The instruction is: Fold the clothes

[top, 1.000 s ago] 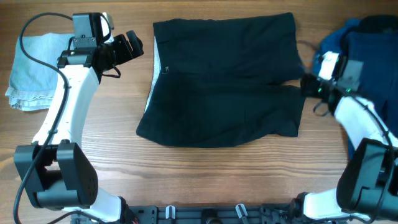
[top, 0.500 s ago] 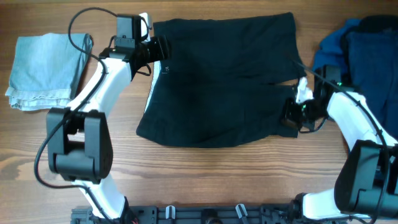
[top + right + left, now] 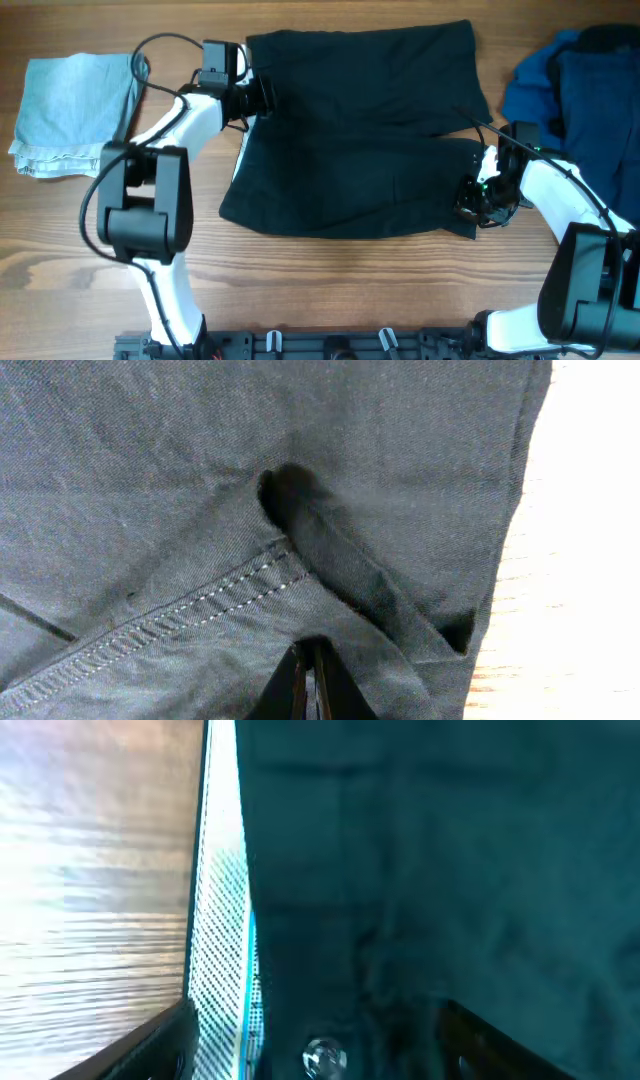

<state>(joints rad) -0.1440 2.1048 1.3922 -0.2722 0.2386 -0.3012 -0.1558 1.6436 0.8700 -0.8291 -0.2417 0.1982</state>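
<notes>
The wooden desk [image 3: 320, 290] carries the black shorts [image 3: 360, 130] spread flat in its middle, with a heap of dark blue clothes [image 3: 585, 90] at the right edge and a folded light blue cloth [image 3: 70, 110] at the left. The left jaws stand open astride the shorts' waistband, beside its button [image 3: 322, 1058]. The right jaws are closed, pinching the hem of the leg nearer the robot.
</notes>
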